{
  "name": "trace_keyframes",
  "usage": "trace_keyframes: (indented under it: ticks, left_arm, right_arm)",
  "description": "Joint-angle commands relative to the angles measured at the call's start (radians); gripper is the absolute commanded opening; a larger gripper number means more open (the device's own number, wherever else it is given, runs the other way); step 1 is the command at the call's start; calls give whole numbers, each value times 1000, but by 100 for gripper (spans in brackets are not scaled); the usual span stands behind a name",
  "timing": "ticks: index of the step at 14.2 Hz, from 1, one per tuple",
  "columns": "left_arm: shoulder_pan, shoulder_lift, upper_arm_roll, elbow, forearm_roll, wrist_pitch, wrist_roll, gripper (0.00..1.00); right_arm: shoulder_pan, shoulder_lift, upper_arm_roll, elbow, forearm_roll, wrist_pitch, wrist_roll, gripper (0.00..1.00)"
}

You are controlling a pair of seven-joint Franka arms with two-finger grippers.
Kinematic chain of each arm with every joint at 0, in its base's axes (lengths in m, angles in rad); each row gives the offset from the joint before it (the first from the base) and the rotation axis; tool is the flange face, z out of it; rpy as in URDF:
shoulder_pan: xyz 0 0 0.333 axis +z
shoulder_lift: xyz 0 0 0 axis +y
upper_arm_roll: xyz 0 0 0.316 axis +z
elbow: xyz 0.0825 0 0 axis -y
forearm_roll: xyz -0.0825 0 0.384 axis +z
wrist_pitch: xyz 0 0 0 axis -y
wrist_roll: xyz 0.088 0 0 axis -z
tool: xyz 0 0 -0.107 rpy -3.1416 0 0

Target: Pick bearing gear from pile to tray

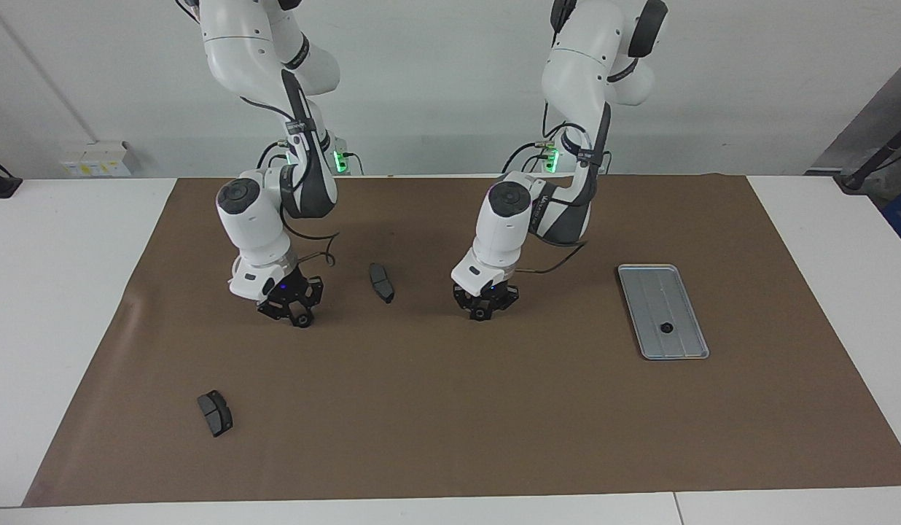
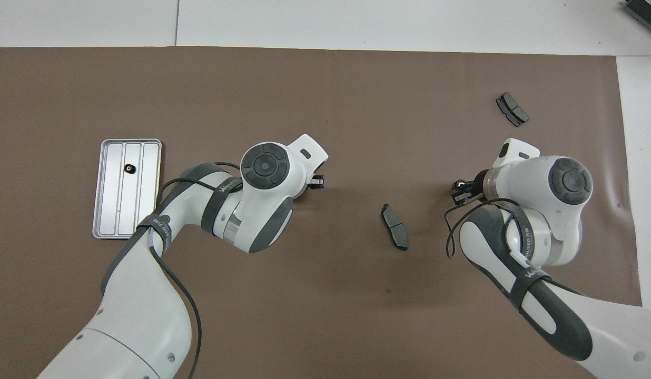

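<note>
Facing view first: the tray sits on the brown mat toward the left arm's end, long axis running toward and away from the robots, slightly skewed. One small black bearing gear lies flat in it, roughly mid-tray. Left gripper hangs low over bare mat mid-table; right gripper is low over the mat too. One brake pad lies between the two grippers, another farther out near the mat's edge. Can't tell how either gripper's jaws stand from here.

Overhead view: gear lies on a rib in the half of the tray farther from the robots. Plenty of open mat around everything
</note>
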Motion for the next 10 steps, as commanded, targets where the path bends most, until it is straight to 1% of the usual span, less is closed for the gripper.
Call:
trace_keyframes:
  ticks: [1,3,4,6,7,8,10]
  left_arm:
    - [126,-2,-3,60,15,-69,44,3]
    - [229,-25,-3,46,11,-84,148,3]
    - [271,-39,-3,37,11,-95,202,3]
    - [366,-85,-4,-4,9,-139,359,3]
    - [412,-116,-4,-38,8,-164,455,4]
    - [450,-151,-4,-87,5,-166,531,3]
    - [505,-206,-4,-179,3,-159,644,3]
  right_arm:
    - [10,-4,1,-8,24,12,63,0]
    - [11,-22,6,6,24,-19,117,0]
    - [11,-37,9,35,24,-60,160,0]
    - [13,-54,26,124,24,-192,291,0]
    - [14,-51,44,174,23,-250,373,0]
    - [20,-45,76,217,23,-282,463,0]
    - [33,-30,122,261,7,-290,624,0]
